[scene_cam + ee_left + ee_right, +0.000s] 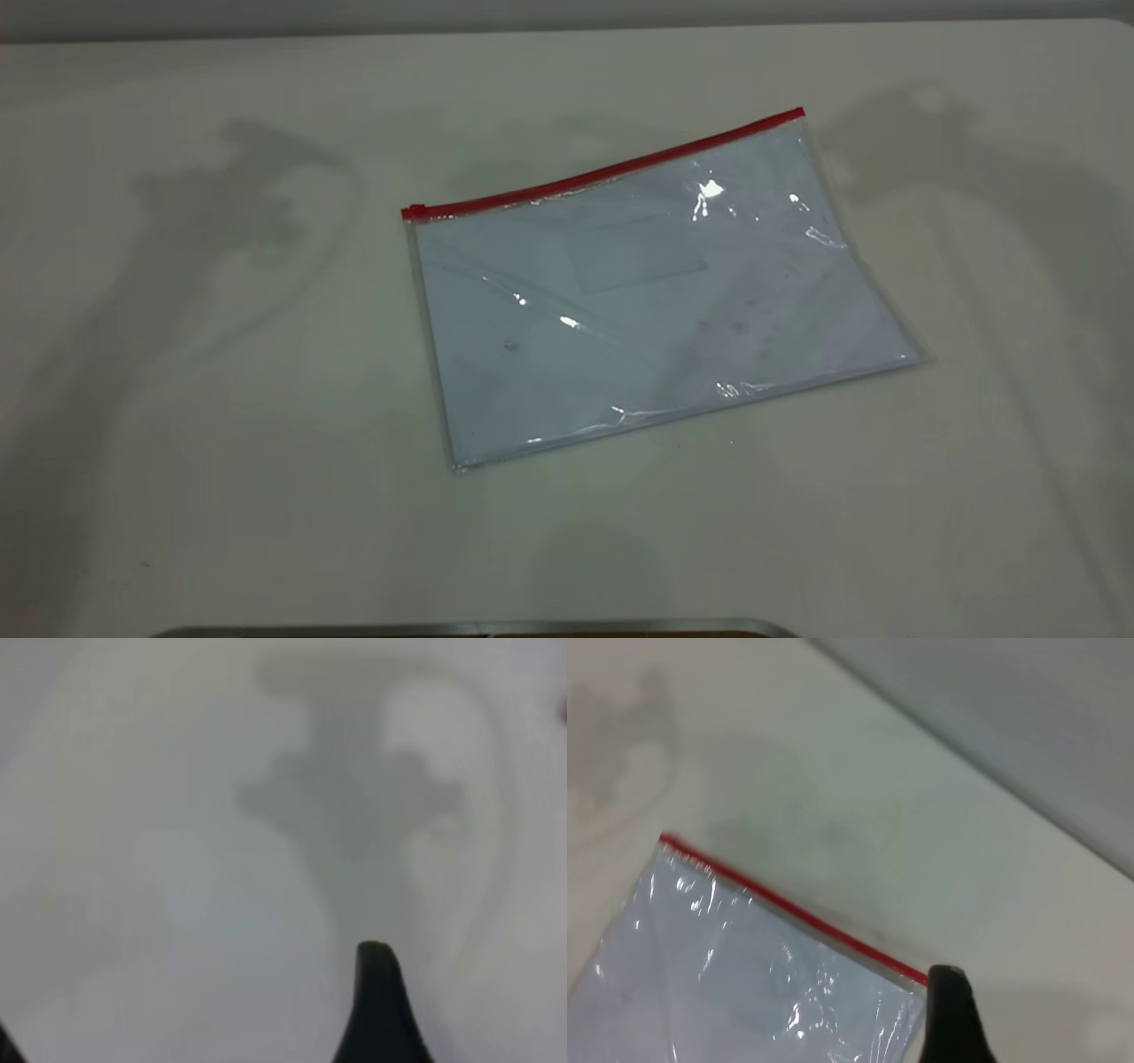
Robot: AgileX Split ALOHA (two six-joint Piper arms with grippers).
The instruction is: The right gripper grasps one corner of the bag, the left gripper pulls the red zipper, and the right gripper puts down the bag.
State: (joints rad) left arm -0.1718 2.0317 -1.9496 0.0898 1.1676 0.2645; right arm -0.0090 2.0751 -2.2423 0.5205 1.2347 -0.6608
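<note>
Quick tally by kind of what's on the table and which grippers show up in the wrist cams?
Bags: 1, the bag, lying flat on the table
Red zippers: 1, the red zipper, slider at the exterior view's left end
Grippers: 2, the left gripper over bare table; the right gripper near the corner of the bag
Total: 4

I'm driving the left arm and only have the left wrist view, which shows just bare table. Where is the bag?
Observer: The bag lies flat mid-table in the exterior view, with no arm on it.
Operator: Where's the slider?
Observer: The slider sits at the left end of the red zipper, on the bag's edge farther from the exterior camera.
Operator: And the right arm?
Observer: Its wrist view shows the right end effector above the table, with the corner of the bag in sight, not gripped.
</note>
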